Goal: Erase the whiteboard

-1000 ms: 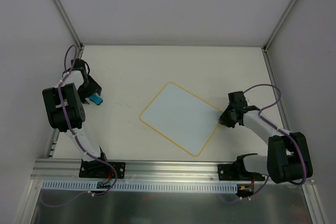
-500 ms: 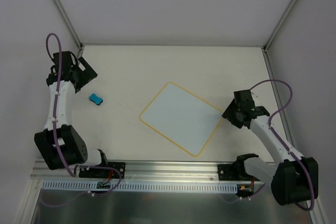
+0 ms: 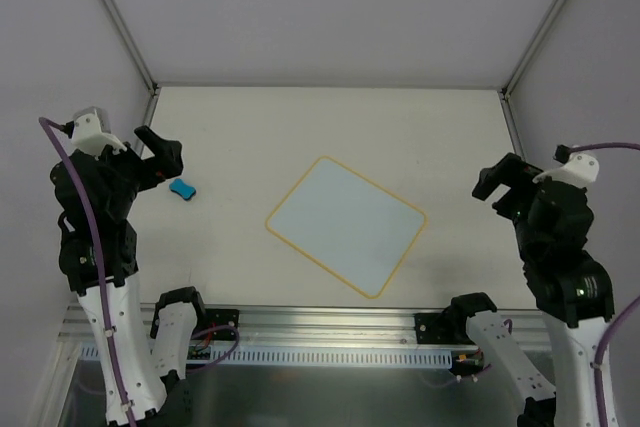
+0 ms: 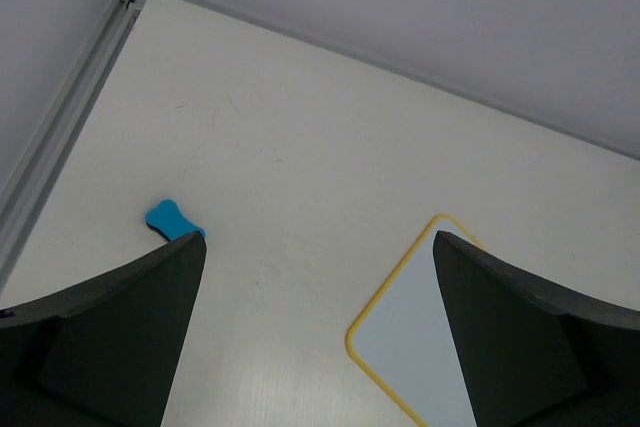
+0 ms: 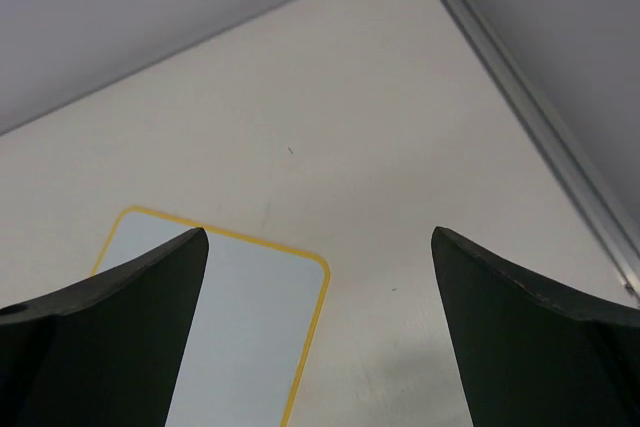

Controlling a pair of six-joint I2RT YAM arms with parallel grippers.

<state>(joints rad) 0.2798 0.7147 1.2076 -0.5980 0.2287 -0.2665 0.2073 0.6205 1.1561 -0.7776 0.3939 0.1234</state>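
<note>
The whiteboard [image 3: 345, 225] lies flat in the middle of the table, turned diagonally, pale blue-white with a thin yellow border and no writing that I can see. My left gripper [image 3: 163, 155] hangs open above the table's left side, with nothing in it. In the left wrist view, the left gripper [image 4: 318, 237] frames bare table, with the whiteboard's corner [image 4: 420, 347] by the right finger. My right gripper [image 3: 495, 182] hangs open and empty, raised off the table to the right of the board. Through the right gripper [image 5: 318, 232] the whiteboard [image 5: 240, 317] shows at lower left.
A small blue eraser block [image 3: 182, 188] lies on the table left of the board, just below the left gripper; it peeks past the left finger [image 4: 172, 220]. Aluminium rails [image 3: 150, 97] and grey walls bound the table on three sides.
Both arms have lifted up and back from the table. The left gripper came away from the eraser, which stays lying on the table. The right gripper left the board's right corner and opened.
</note>
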